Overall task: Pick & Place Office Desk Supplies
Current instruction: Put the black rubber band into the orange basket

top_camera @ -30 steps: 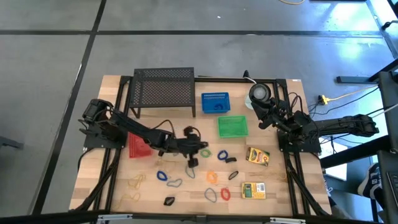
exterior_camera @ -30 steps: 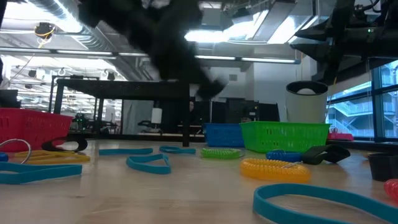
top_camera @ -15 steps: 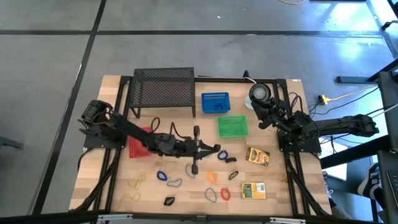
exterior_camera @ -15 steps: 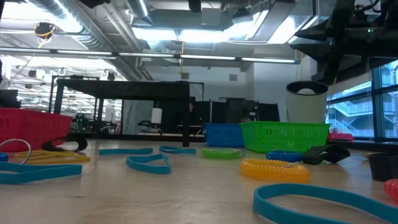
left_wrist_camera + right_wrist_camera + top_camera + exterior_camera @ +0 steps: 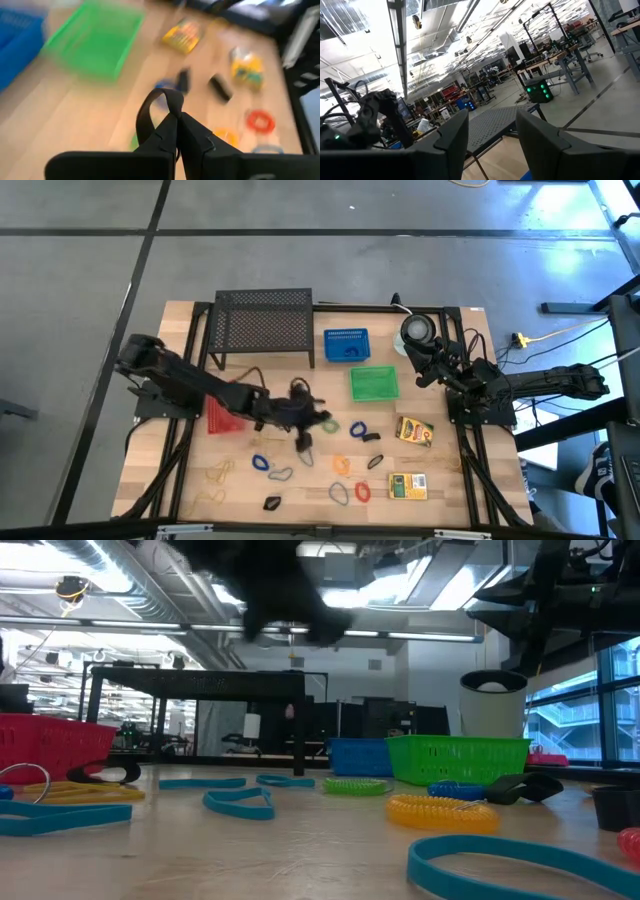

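My left gripper (image 5: 175,119) hangs over the table's middle (image 5: 322,420), shut on a thin black loop (image 5: 150,107). On the wood lie loose supplies: blue loops (image 5: 262,463) (image 5: 358,430), a grey loop (image 5: 281,475), an orange loop (image 5: 342,466), a red one (image 5: 361,492), tan rubber bands (image 5: 218,472), black clips (image 5: 373,437) (image 5: 271,502) and two yellow-green boxes (image 5: 414,430) (image 5: 407,486). My right gripper (image 5: 490,117) waits open at the far right (image 5: 425,355), raised, with nothing between its fingers. My left gripper pinches one end of the black loop (image 5: 171,111) between its two fingertips. The rest of the loop curves out beyond the fingertips, lifted clear of the table. The fingers slant downward, coming from the table's left.
A red basket (image 5: 222,415) sits left of the gripper, and a green basket (image 5: 374,383) and a blue basket (image 5: 346,345) sit behind it. A black mesh rack (image 5: 263,325) stands at the far edge. A round grey-white disc (image 5: 418,330) is by the right arm.
My left gripper has risen a little and rolled about its own axis, staying shut. In the low view its dark shape has gone from mid-picture up to the top edge.
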